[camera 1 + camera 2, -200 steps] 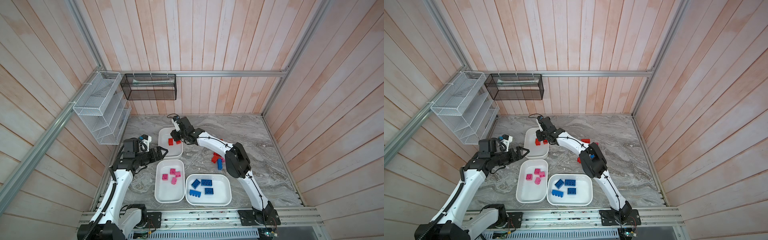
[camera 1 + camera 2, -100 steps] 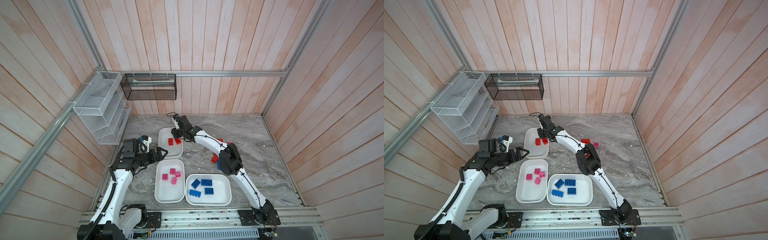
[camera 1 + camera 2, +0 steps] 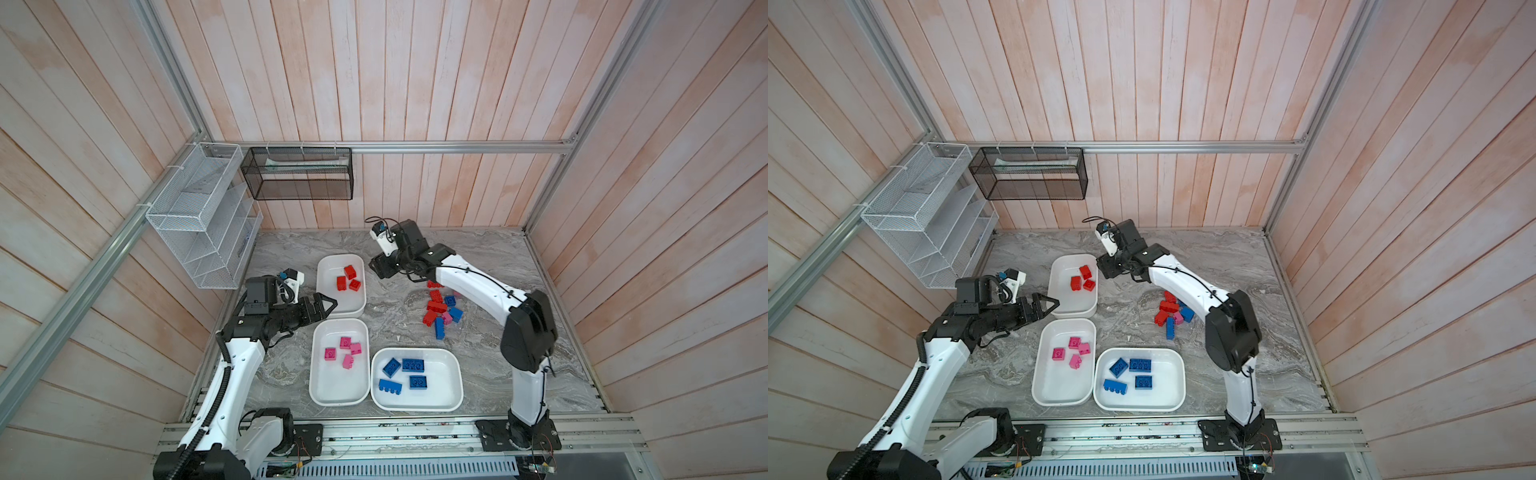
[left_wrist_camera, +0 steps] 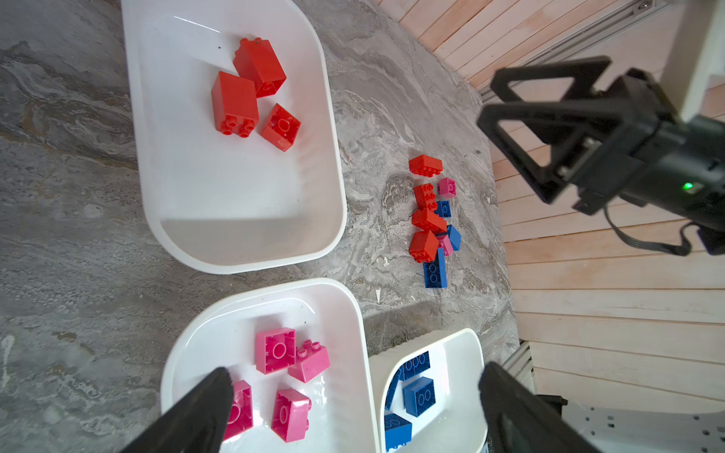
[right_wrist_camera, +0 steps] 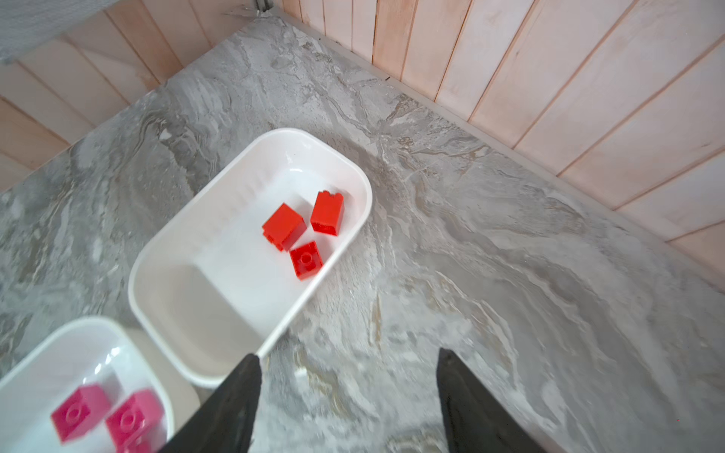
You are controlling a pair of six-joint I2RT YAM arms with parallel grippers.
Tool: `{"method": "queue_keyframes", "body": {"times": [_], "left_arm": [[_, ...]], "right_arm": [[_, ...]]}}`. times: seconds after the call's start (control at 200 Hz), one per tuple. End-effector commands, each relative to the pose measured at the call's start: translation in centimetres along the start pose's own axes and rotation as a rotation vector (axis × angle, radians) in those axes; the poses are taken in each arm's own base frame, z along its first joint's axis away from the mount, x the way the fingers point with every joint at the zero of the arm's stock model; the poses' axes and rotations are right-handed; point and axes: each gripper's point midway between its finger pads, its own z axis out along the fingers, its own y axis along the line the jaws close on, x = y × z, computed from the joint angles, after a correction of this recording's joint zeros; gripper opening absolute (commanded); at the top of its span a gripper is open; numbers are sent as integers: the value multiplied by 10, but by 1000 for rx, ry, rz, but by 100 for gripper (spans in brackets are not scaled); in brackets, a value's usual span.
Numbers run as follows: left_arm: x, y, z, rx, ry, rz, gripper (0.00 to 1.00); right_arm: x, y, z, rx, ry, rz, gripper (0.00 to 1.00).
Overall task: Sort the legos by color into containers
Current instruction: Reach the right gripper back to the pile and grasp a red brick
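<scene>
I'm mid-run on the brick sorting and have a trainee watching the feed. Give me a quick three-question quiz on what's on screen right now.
1. How many red bricks lie in the far tub?
2. True or false: the right gripper is carrying a brick.
3. Which colours remain in the unsorted pile on the table? A) red only B) red and blue C) red, blue and pink

Key
1. Three, as the right wrist view also shows.
2. False: its jaws stand apart with nothing between them, beside that tub's rim.
3. C. The left wrist view shows all three colours in the pile.
</scene>
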Motion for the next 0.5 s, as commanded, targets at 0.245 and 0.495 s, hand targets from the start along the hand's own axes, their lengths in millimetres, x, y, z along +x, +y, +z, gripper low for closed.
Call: {"method": "queue_keyframes", "body": {"times": [0.245,0.495], "left_arm": [[-7,-25,1,145,-17,-9,100],[-6,-36,6,181,4,-20,100]], "right_arm": [[122,-93,-37,11,174,-276,71],[167,-149,-14,53,325,-308,68]]}}
